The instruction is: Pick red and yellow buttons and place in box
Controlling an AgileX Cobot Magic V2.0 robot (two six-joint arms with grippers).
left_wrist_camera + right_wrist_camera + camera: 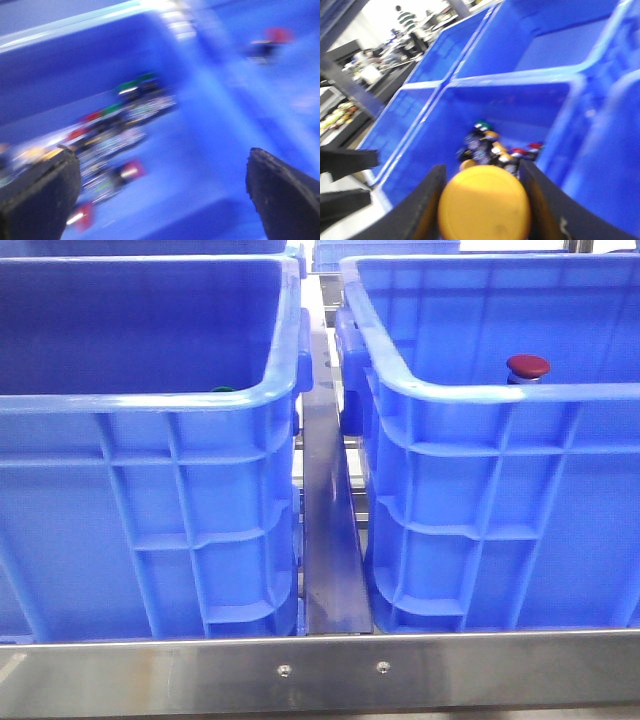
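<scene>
Right fingers (482,200) clamped on yellow button (484,204) above heap in left crate (150,400); left fingers (160,192) apart, empty; red button (527,366) already in box (500,395); carry high over rims, release low.

A: Left gripper (162,192), what have we got? Jaws spread wide, both dark fingers (287,197) standing well apart with nothing between them, the whole wrist view smeared with blur.

B: And the right gripper (482,202) is the opposite story: jaws closed in on the yellow button (484,204), its cap wedged between the two black fingers (427,200).
</scene>
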